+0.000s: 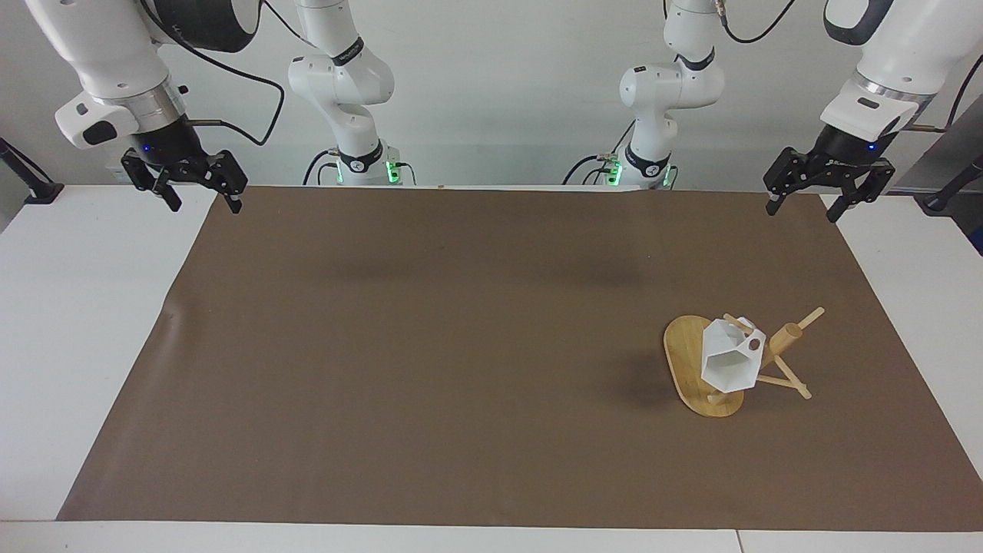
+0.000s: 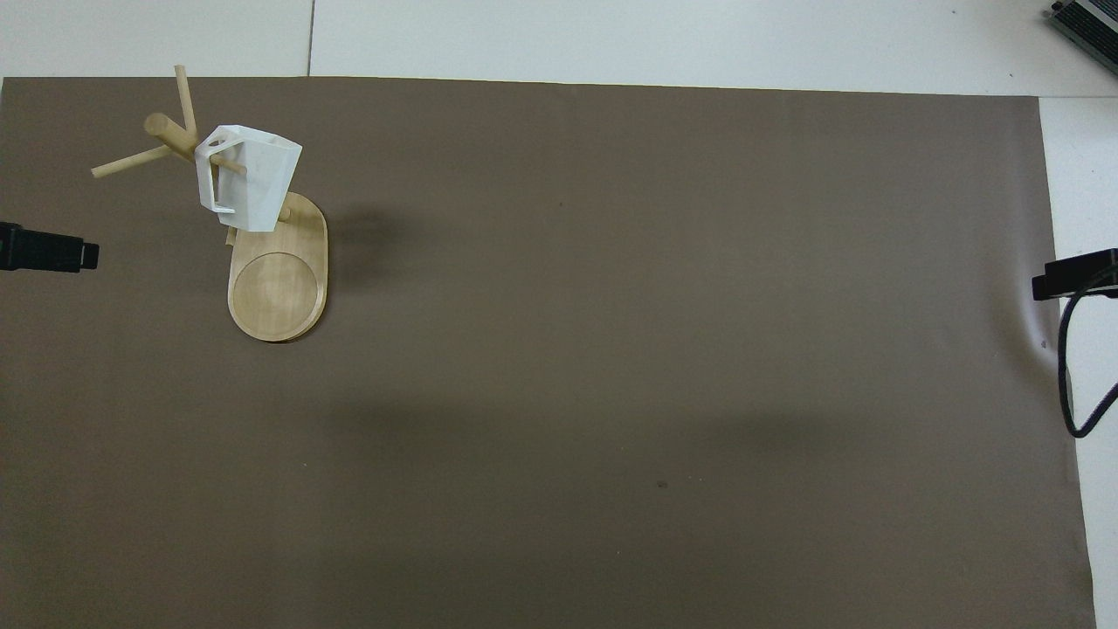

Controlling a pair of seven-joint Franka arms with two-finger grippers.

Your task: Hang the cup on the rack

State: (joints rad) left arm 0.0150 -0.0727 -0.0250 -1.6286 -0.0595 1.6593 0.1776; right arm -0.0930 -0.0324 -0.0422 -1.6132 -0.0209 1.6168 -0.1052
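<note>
The white faceted cup (image 1: 729,359) (image 2: 250,177) hangs by its handle on a peg of the bamboo rack (image 1: 687,361) (image 2: 278,288), which stands toward the left arm's end of the table. My left gripper (image 1: 804,206) is open and empty, raised over the mat's edge by the left arm's end. Only one of its fingertips (image 2: 52,253) shows in the overhead view. My right gripper (image 1: 204,201) is open and empty, raised over the mat's edge at the right arm's end, where that arm waits. One of its fingertips (image 2: 1070,275) shows at the overhead view's edge.
A brown mat (image 1: 461,346) covers most of the white table (image 1: 77,307). A black cable (image 2: 1067,376) loops down at the right arm's end of the table.
</note>
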